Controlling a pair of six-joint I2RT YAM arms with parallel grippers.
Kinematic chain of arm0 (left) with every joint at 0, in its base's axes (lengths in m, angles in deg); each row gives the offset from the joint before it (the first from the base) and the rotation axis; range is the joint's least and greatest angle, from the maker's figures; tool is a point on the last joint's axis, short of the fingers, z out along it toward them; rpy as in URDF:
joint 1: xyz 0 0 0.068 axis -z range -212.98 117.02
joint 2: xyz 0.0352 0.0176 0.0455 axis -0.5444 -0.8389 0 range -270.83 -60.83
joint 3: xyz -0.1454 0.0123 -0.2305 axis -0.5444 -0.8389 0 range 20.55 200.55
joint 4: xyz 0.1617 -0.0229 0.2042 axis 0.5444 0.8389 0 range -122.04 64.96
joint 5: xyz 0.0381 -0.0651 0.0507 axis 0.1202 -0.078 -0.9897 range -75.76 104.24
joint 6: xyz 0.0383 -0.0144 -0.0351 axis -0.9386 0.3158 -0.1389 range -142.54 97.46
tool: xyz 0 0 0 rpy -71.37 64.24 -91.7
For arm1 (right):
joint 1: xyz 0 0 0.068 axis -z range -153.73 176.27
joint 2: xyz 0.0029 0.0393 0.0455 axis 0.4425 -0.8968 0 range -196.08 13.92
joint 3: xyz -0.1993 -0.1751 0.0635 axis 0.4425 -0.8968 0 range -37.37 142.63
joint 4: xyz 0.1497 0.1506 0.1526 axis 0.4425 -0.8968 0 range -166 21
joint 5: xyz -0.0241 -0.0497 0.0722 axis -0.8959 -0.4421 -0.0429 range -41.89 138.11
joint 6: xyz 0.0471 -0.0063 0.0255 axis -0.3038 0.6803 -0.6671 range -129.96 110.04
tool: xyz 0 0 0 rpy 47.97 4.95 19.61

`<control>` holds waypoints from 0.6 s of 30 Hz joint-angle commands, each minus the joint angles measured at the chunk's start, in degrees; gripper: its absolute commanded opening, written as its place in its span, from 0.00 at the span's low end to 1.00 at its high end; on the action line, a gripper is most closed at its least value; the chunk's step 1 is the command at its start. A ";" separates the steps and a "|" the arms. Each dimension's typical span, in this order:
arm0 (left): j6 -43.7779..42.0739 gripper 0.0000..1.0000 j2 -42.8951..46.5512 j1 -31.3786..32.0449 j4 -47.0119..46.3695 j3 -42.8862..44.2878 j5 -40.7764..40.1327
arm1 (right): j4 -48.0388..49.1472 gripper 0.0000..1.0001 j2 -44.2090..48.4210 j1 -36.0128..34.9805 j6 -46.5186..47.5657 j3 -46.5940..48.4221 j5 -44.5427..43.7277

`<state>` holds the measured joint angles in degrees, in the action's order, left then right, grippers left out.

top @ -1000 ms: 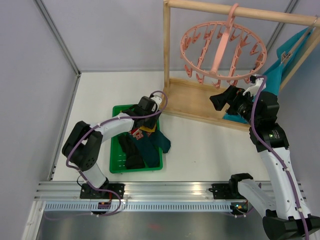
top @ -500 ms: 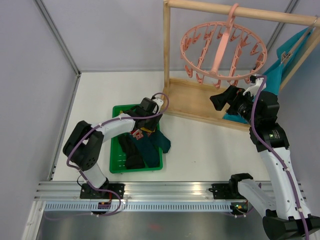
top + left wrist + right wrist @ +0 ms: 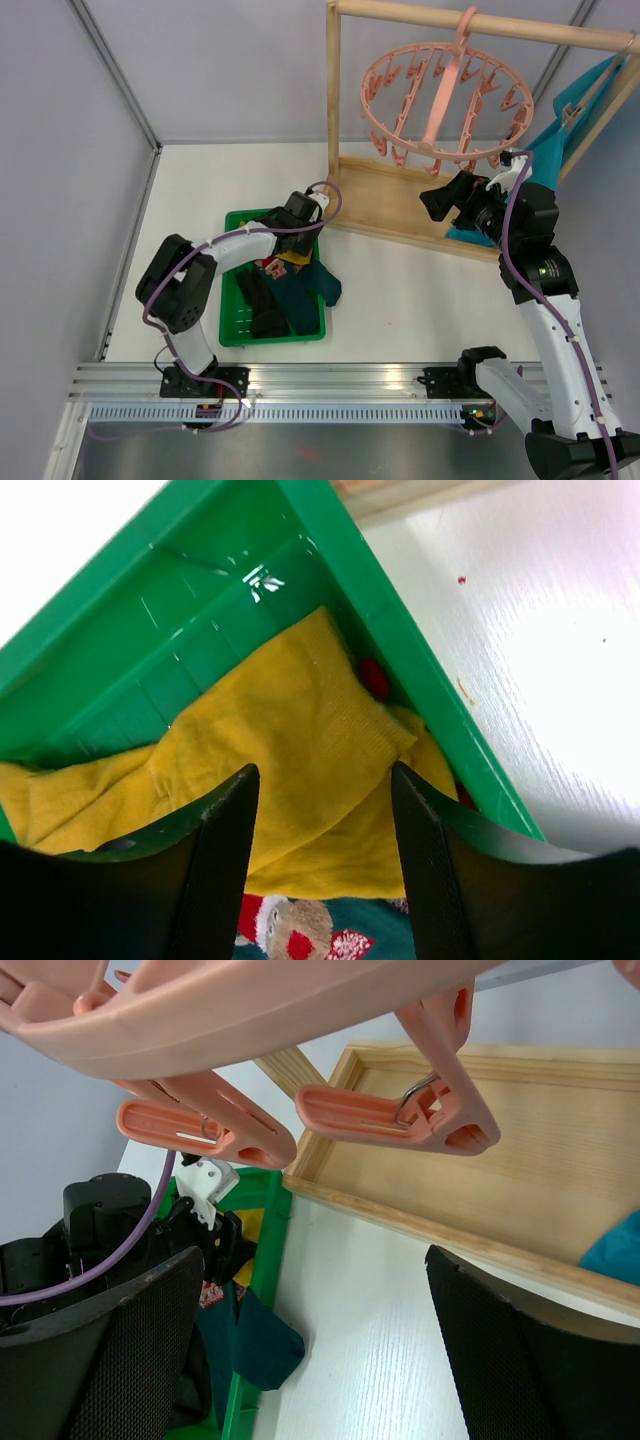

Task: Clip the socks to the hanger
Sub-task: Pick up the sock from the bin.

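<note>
The left hand [image 3: 322, 780] is open, its 2 fingers set either side of the mustard sock [image 3: 290, 710], which is bunched in a corner of the green tray [image 3: 420, 680] (a red-and-white patterned sock [image 3: 290, 935] lies nearer the wrist). The right hand [image 3: 315, 1270] gapes wide, with the pegs [image 3: 400, 1115] of the pink hanger [image 3: 250, 1010] just above it.

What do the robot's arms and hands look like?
The left arm and right arm are white tubes with chunky black joints. A purple cable runs along each. The left hand and right hand are black, each with two flat fingers; the right one's look bumpy like mesh.
</note>
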<state>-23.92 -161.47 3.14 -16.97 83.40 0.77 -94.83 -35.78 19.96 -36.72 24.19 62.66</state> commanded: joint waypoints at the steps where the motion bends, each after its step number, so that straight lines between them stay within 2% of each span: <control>1: -1.42 0.58 -0.96 0.18 -0.22 2.80 -2.34 | 0.69 0.98 0.30 -0.02 0.22 0.84 -0.48; 6: -1.08 0.49 -1.66 0.18 0.49 2.72 -2.08 | 0.25 0.98 0.56 -0.02 0.40 0.75 -0.75; 18: 0.42 0.56 0.27 0.27 0.22 1.13 4.07 | 0.33 0.98 0.47 0.07 0.22 0.32 -1.19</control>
<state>-23.90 -162.61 3.14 -16.05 84.36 2.52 -94.87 -35.75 19.96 -36.72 24.19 62.29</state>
